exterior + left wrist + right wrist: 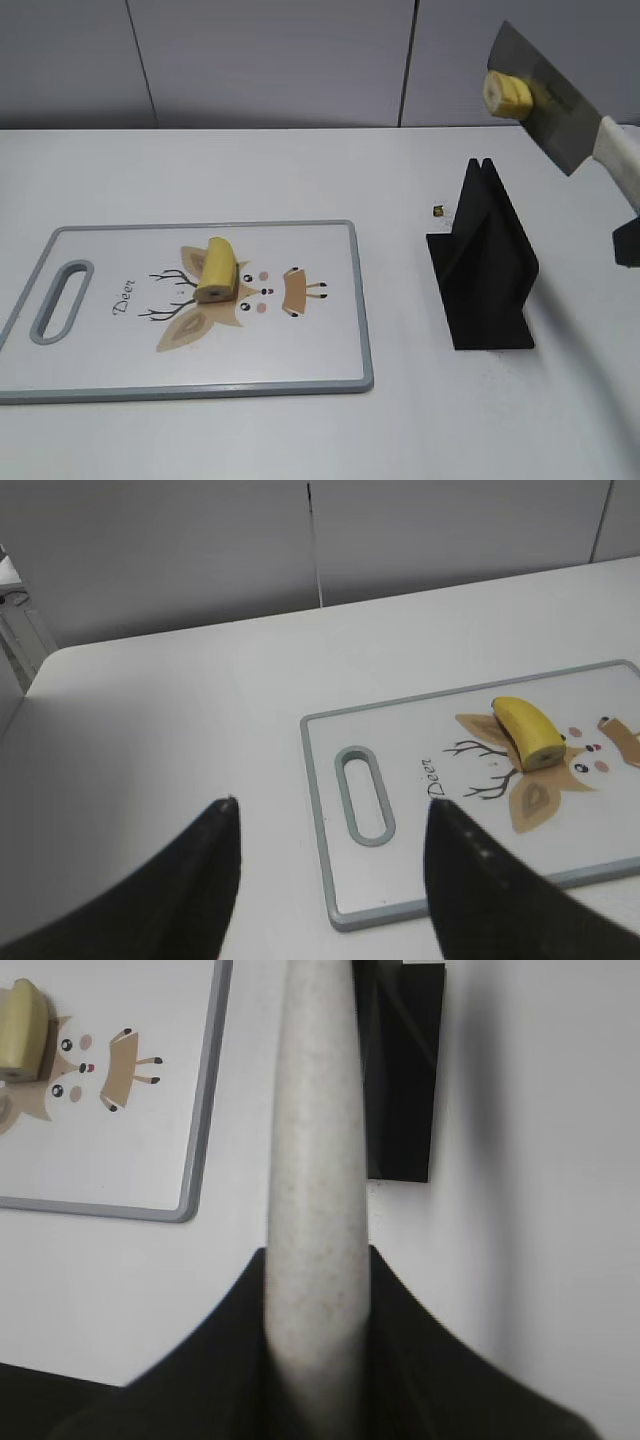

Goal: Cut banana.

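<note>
A short yellow banana [217, 270] lies on the white cutting board [120, 350] with a deer print; it also shows in the left wrist view [530, 730] and the right wrist view [22, 1025]. My right gripper [316, 1290] is shut on the pale handle [622, 158] of a knife held high at the right. A cut banana slice [508, 95] sticks to the knife blade [555, 95]. My left gripper [330, 820] is open and empty, above the table by the board's handle end [360, 795].
A black knife stand [485, 260] sits on the white table right of the board, also in the right wrist view [400, 1070]. A small dark speck [438, 211] lies behind it. A grey wall runs along the table's back.
</note>
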